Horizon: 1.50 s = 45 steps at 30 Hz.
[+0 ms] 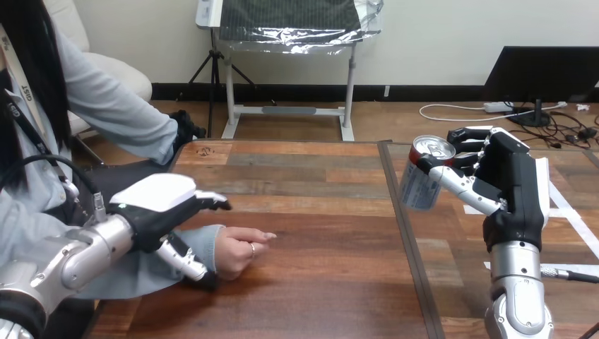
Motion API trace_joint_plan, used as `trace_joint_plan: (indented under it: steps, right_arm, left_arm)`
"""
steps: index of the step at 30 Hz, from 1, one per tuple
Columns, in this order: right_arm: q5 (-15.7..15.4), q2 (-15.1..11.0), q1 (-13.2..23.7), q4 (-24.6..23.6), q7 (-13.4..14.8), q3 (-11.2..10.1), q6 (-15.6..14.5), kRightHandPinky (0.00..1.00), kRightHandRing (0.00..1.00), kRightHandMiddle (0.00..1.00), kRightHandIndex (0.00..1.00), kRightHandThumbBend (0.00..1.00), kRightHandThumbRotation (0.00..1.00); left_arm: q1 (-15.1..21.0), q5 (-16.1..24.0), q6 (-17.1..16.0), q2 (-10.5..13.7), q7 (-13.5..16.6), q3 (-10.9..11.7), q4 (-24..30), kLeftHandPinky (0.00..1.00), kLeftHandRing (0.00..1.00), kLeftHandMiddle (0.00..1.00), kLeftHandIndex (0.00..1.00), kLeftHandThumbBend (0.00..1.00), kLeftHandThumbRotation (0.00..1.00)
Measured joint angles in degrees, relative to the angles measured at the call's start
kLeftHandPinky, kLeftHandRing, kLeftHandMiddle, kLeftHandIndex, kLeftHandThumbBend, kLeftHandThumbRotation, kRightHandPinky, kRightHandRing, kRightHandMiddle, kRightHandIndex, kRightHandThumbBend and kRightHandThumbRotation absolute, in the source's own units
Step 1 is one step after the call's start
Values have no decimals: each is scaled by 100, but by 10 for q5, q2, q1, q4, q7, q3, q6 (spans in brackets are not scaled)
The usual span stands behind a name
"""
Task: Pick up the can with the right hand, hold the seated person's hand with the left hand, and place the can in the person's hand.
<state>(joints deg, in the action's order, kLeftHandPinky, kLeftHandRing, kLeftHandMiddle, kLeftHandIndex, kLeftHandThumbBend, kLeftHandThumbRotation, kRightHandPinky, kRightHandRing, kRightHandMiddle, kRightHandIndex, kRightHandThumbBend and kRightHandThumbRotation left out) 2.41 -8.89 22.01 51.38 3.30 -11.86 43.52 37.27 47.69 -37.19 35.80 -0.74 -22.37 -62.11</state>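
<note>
Handover at the stage before delivery. The right robot hand [505, 187] is clamped on a cylindrical metal drink can [426, 176], red at the rim and pale blue-white on the side, with its fingers wrapped behind the can and its thumb across the front. The drink can hangs tilted in the air above the right part of the brown wooden plank surface [318, 212], clear of it, presumably so that it can be carried sideways without scraping. The person's hand [239, 251] lies on the surface at the view's left, loosely curled and not yet turned open to receive anything. The left robot hand [159, 205] straddles the pale grey-blue sleeve [138, 279] just behind that hand. Its fingers reach out nearly straight above the wrist and its thumb lies apart on the near side, so it stands spread and not closed round the wrist. This placement appears meant to steady the person's hand for receiving. Drink can and person's hand are well apart. The steps judged to remain are closing the left grip, crossing the gap and releasing the can.
</note>
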Motion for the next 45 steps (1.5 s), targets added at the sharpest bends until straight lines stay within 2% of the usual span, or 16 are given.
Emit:
trace_joint_plan:
  steps: [13,20,37,45]
  right_arm:
    - [4,1,-6,-22,-9,0,-5,29,34,42,47,69,0]
    - [9,1,-7,-29,-10,0,-8,29,34,42,47,70,0]
    - [12,1,-9,-40,-13,0,-15,28,34,42,47,71,0]
    - [12,1,-12,-41,-15,0,-16,29,35,42,47,70,0]
  left_arm:
    - [8,0,15,2,-3,-22,-33,76,85,86,87,100,40]
    - [16,4,37,3,-3,-36,-34,71,83,87,87,100,38]
    - [33,33,60,7,35,-67,-34,63,76,83,83,100,35]
    - [33,30,45,8,46,-68,-37,60,69,75,76,100,28]
